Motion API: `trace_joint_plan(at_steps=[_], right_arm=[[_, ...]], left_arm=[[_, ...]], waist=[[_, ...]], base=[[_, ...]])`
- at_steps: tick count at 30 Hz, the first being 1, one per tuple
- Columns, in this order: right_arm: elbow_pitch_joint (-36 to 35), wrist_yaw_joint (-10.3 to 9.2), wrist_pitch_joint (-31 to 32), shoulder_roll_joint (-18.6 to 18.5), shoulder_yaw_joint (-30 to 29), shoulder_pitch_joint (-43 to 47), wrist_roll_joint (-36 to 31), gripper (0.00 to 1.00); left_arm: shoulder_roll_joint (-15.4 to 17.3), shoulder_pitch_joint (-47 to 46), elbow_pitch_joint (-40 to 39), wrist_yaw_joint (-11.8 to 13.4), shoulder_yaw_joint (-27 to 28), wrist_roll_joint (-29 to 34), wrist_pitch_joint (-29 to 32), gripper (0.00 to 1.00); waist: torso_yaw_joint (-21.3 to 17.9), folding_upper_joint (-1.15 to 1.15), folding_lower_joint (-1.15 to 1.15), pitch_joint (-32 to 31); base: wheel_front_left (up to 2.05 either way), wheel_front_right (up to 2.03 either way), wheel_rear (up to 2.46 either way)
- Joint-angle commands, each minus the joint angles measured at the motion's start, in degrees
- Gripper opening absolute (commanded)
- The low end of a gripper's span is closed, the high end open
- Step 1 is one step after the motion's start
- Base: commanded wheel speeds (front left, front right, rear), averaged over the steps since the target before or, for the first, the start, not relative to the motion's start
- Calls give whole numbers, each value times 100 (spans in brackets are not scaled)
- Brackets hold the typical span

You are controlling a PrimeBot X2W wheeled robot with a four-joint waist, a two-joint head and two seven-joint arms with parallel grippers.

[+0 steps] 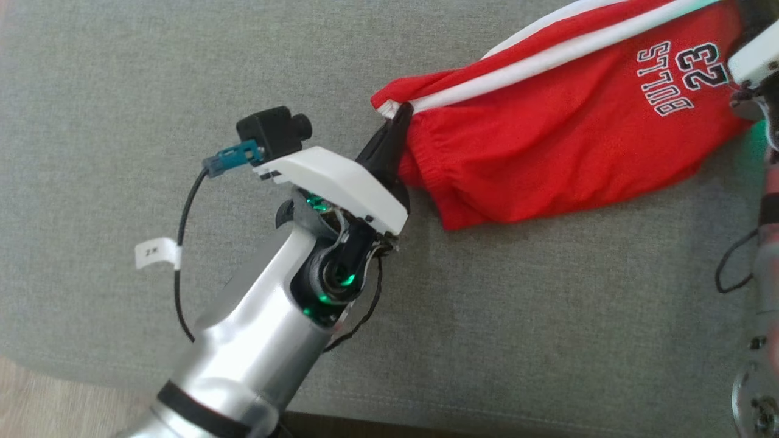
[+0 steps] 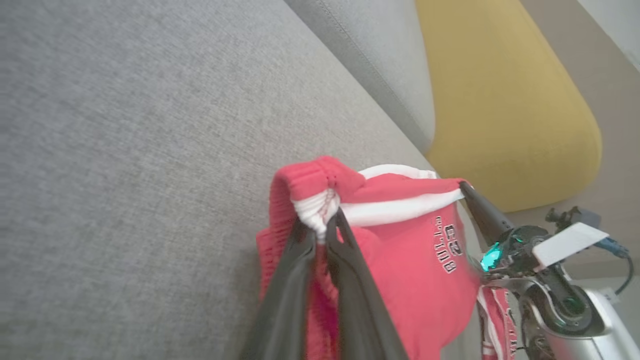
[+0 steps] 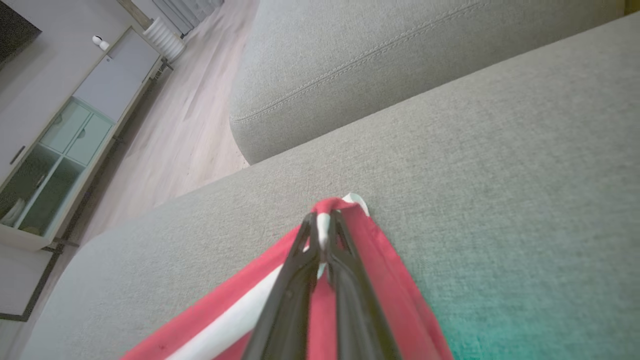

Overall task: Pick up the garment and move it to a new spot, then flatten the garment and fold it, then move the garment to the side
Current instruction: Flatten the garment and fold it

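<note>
Head view: our left gripper (image 1: 398, 115) pinches the waistband corner of the red shorts (image 1: 578, 140), which stretch right and far across the grey sofa seat (image 1: 152, 91). Left wrist view: those fingers (image 2: 352, 270) are clamped on the white stripe, while our right gripper (image 2: 464, 187) grips the opposite end, near a yellow cushion (image 2: 500, 100). Right wrist view: the right gripper is closed on a red-and-white corner just above the seat. We judge the move-and-spread step is in hand. Next, both arms need to pull the cloth taut and lower it evenly, flat, before any fold.
</note>
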Motion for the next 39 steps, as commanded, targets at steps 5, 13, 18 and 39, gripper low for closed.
trace_joint_plan(at_steps=[5,13,18,39], right_arm=[[128,-4,-358,-44,296,-248,-196,100],[-473,-4,-460,-943,1578,333,-886,100],[-561,-4,-81,-1293,1964,545,-1096,100],[76,-4,360,-991,991,683,126,0]], left_arm=[[61,-356,333,110,-100,228,-350,100],[784,-43,-142,542,-536,1295,-860,100],[1081,182,-784,1139,-625,2190,-1122,100],[270,2148,-1707,547,695,4936,-1188,100]], waist=[[-80,0,-1,-46],[-272,0,-1,-239],[-207,0,-1,-211],[-134,0,-1,-498]], base=[[0,0,0],[0,0,0],[0,0,0],[0,0,0]])
